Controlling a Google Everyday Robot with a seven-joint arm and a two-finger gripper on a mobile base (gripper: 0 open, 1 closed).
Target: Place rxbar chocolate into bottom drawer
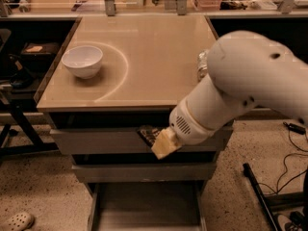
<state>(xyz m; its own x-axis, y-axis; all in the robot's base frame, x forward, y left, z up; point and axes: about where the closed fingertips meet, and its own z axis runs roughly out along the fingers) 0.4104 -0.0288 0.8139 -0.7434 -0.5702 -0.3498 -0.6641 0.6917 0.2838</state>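
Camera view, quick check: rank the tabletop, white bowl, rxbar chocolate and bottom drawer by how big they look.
1. tabletop
2. bottom drawer, cut off by the frame edge
3. white bowl
4. rxbar chocolate, partly covered by the gripper holding it before the upper drawer fronts

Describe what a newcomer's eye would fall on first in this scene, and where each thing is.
The big white robot arm fills the right side and reaches down past the table's front edge. Its gripper holds the rxbar chocolate in its jaws, in front of the upper drawer fronts. Below, the bottom drawer stands open, and a white bowl sits on the left of the tan tabletop.
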